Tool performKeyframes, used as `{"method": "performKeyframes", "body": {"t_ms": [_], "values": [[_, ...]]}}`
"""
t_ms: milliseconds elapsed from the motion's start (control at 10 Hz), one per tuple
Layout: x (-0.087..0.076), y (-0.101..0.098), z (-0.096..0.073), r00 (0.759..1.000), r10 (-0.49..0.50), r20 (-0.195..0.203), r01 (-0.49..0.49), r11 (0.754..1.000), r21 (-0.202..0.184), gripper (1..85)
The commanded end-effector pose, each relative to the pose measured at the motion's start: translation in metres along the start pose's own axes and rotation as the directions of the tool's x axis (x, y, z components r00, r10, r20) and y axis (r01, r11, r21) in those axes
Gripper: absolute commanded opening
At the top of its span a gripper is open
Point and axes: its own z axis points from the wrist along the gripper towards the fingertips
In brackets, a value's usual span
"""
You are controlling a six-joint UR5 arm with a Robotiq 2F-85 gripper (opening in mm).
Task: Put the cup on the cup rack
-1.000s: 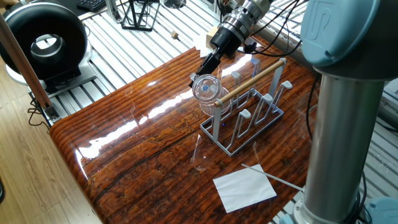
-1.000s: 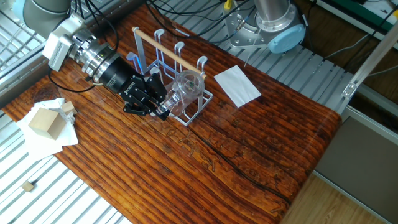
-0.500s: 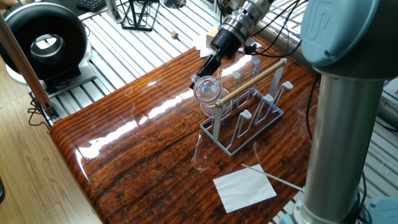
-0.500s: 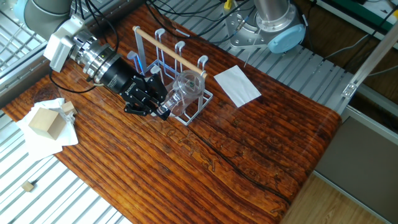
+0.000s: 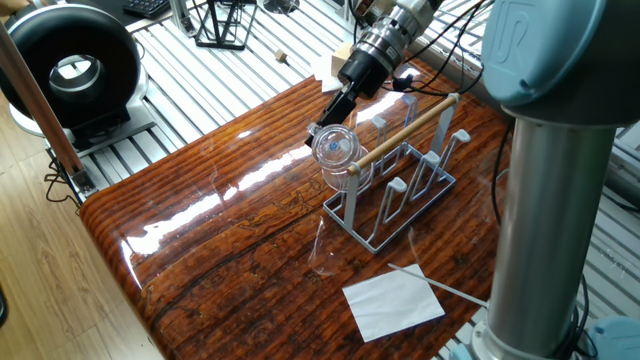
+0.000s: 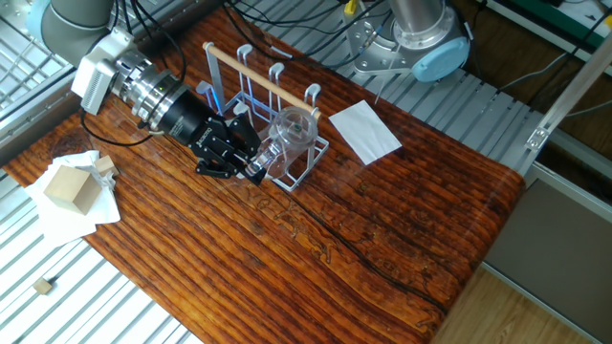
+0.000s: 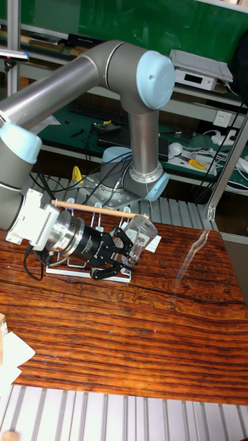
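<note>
The clear glass cup (image 5: 335, 148) (image 6: 290, 134) (image 7: 140, 236) is upside down at the end of the pale wire cup rack (image 5: 403, 205) (image 6: 245, 84) (image 7: 83, 207), just below the end of its wooden rod. It seems to sit over an end peg. My gripper (image 5: 322, 128) (image 6: 251, 165) (image 7: 128, 252) reaches in low over the table and is shut on the cup's handle. The other pegs of the rack stand bare.
A white sheet of paper (image 5: 393, 302) (image 6: 364, 132) lies on the table beyond the rack. A wooden block (image 6: 69, 186) rests on paper at the table's edge. A black wire stand (image 5: 222, 22) and a round black device (image 5: 70, 70) sit off the table.
The gripper and the cup have shifted slightly towards the rack. The cup now sits a little lower at the rack's end.
</note>
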Motion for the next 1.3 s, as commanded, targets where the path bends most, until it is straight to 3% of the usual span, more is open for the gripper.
{"method": "performKeyframes", "body": {"t_ms": [0, 1200], "values": [[-0.005, 0.002, 0.000, 1.000, 0.001, 0.023, -0.001, 1.000, -0.023, 1.0], [0.008, -0.011, 0.005, 0.999, -0.033, 0.025, 0.034, 0.999, -0.039, 1.0]]}}
